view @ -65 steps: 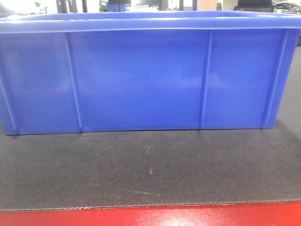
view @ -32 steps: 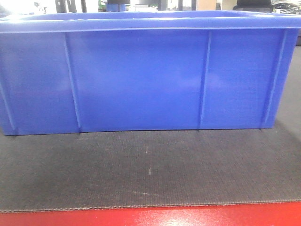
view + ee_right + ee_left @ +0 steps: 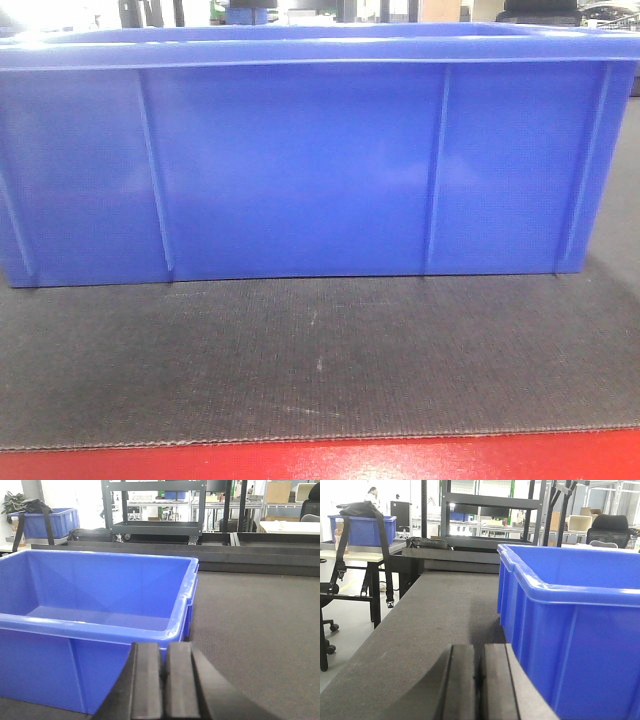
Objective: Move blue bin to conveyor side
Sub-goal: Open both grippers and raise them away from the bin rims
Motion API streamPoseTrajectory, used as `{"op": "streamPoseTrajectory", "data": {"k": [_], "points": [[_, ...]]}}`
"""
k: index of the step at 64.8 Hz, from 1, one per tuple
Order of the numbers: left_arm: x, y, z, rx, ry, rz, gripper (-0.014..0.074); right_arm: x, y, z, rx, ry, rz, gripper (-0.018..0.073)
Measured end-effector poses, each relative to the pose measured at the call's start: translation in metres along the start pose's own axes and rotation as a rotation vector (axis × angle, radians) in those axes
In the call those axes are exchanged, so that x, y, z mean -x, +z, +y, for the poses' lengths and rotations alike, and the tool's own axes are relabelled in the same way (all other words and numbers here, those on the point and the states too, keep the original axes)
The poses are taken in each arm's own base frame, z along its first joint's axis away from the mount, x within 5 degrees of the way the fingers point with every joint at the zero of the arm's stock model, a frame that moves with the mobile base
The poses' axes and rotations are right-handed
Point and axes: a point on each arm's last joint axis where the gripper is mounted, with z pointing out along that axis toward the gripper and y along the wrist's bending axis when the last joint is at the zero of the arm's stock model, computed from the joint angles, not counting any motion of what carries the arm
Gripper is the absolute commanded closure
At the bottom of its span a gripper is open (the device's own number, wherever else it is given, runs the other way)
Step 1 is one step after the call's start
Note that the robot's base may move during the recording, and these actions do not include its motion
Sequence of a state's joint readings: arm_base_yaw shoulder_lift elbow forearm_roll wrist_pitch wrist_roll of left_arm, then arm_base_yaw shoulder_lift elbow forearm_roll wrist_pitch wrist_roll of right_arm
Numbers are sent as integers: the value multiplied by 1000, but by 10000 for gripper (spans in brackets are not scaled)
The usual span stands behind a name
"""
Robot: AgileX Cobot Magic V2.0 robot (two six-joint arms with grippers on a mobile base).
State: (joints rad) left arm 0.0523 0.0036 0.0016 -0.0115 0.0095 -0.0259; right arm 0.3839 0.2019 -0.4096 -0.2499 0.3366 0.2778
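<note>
Blue plastic filled most of what I saw from the front camera: the blue bin (image 3: 310,165) sat on the conveyor side (image 3: 320,360), its ribbed long wall facing me and a strip of dark belt between its base and the red front edge at six o'clock.

My worry was the push. Both pincers were pressed flat together and had hold of nothing, so I judged that any move would have to be a shove with the pads against a glossy wall. A contact high on the wall, near the thick rim, could tip the empty crate rather than slide it, since the textured rubber looked likely to grab its base. Pushing with one arm alone, near a corner, could swing the bin round instead of carrying it straight. I also could not see either arm from the front camera, so I had no outside check on clearance.

From the left wrist, the left gripper (image 3: 479,682), its pads closed on each other, hovered low over the belt, with the bin's end wall and rim just beside it at two o'clock, apart from the pads as far as I could tell. From the right wrist, the right gripper (image 3: 163,682), likewise closed and empty, sat with the bin's near corner at eleven o'clock, very close; whether it touched the wall I could not tell.
</note>
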Motion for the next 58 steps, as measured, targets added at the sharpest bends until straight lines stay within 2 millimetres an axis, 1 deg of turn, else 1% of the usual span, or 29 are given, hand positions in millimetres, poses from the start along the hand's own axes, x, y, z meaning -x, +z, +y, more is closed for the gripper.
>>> {"op": "streamPoseTrajectory", "data": {"k": [42, 51, 58], "points": [[0, 0, 0, 0, 0, -1, 605, 0, -1, 0, 0, 1, -2, 644], [1, 0, 0, 0, 0, -10, 605, -4, -2, 2, 22, -61, 37, 644], [1, 0, 0, 0, 0, -10, 605, -11, -1, 1, -15, -103, 54, 644]]}}
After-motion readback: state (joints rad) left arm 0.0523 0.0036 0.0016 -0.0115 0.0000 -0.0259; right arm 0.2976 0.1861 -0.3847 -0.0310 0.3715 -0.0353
